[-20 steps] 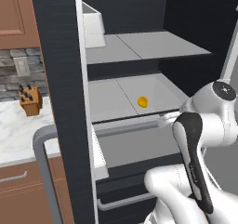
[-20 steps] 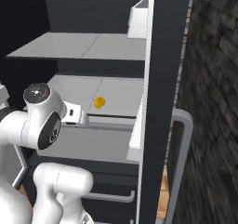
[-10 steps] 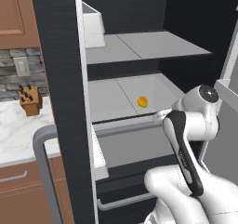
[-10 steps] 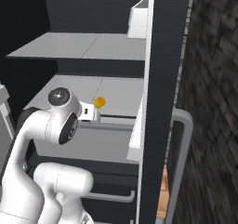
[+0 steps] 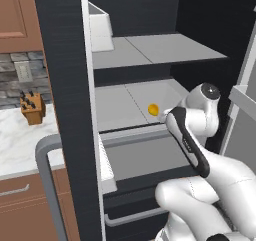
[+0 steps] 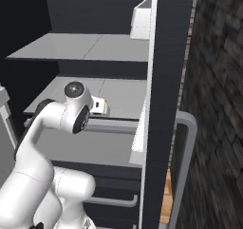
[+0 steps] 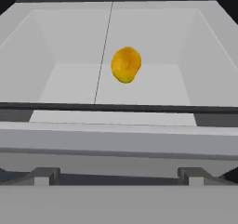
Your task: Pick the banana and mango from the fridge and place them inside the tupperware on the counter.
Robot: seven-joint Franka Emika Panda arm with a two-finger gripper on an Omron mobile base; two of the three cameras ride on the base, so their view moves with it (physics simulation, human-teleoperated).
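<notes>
While the mango (image 7: 126, 64) lies untouched on its fridge (image 5: 65, 60) shelf, the banana is already out. The tool (image 6: 100, 106), jaws wide and empty, faces it.

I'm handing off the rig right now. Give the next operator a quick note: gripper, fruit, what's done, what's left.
Gripper: open, holding nothing, aimed into the tall black fridge.
Small rounded orange-yellow mango: lying alone on the grey middle shelf, ahead of the gripper, not yet touched.
Banana and tupperware: I cannot place them from these views.
Done: fridge door open, arm lined up on the mango.
Left: grasp the mango, carry it to the tupperware.
</notes>
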